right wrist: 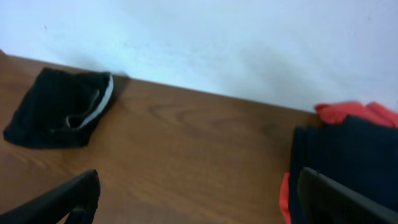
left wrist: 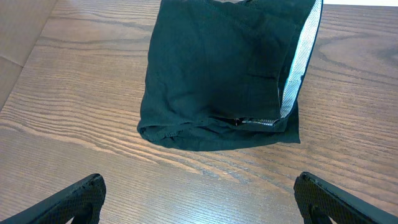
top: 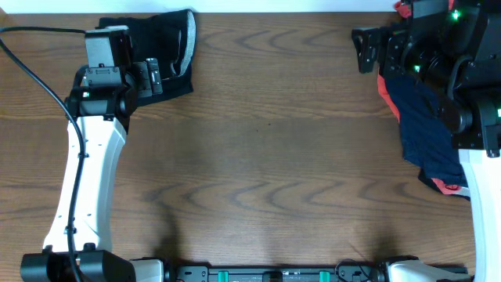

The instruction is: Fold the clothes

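Observation:
The black shorts [top: 174,48] lie folded into a compact bundle at the table's far left corner, their light grey-white waistband showing along one edge. In the left wrist view the shorts [left wrist: 217,81] lie just ahead of my left gripper [left wrist: 199,199], which is open and empty over bare wood. My left gripper [top: 155,76] hovers at the bundle's near edge in the overhead view. My right gripper [top: 366,48] is open and empty at the far right; its wrist view [right wrist: 199,199] shows the shorts [right wrist: 59,109] far off to the left.
A pile of navy blue garments [top: 427,125] with a red-orange garment [top: 446,186] beneath lies at the right edge, under my right arm; it also shows in the right wrist view [right wrist: 348,155]. A white wall runs behind the table's far edge.

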Tool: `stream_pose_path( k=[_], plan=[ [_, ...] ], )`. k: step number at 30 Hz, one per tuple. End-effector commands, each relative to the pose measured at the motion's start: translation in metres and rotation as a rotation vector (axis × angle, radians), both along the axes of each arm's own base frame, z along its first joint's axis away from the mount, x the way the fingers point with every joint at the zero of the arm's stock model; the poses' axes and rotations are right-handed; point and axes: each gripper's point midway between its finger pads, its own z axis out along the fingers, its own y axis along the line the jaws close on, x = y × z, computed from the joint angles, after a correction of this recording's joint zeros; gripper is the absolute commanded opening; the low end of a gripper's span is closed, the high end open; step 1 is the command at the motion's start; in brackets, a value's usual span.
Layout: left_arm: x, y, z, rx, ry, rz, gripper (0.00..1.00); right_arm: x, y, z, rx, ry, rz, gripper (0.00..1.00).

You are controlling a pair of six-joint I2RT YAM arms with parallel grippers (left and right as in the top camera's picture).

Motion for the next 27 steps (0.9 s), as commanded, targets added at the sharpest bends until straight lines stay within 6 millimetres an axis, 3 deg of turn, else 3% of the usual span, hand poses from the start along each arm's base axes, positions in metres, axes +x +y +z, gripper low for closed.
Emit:
stream_pose_path(
  k=[1, 9, 16, 20, 27],
  plan=[
    [0.0, 0.0, 0.001, -0.008, -0.002, 0.004, 0.98, -0.006, 0.0, -0.014, -0.02, 0.057, 0.011, 0.99],
    [0.0, 0.0, 0.001, -0.008, -0.002, 0.004, 0.98, -0.001, -0.021, -0.013, -0.083, 0.032, -0.096, 0.99],
    [0.0, 0.0, 0.001, -0.008, -0.002, 0.004, 0.98, -0.004, -0.032, -0.015, -0.112, -0.114, -0.119, 0.99],
    [0.0, 0.0, 0.001, -0.008, -0.002, 0.004, 0.98, -0.017, -0.04, -0.037, -0.099, -0.194, -0.142, 0.99],
    [0.0, 0.0, 0.001, -0.008, -0.002, 0.004, 0.98, -0.055, -0.058, -0.104, -0.094, -0.241, -0.183, 0.99]
  ],
)
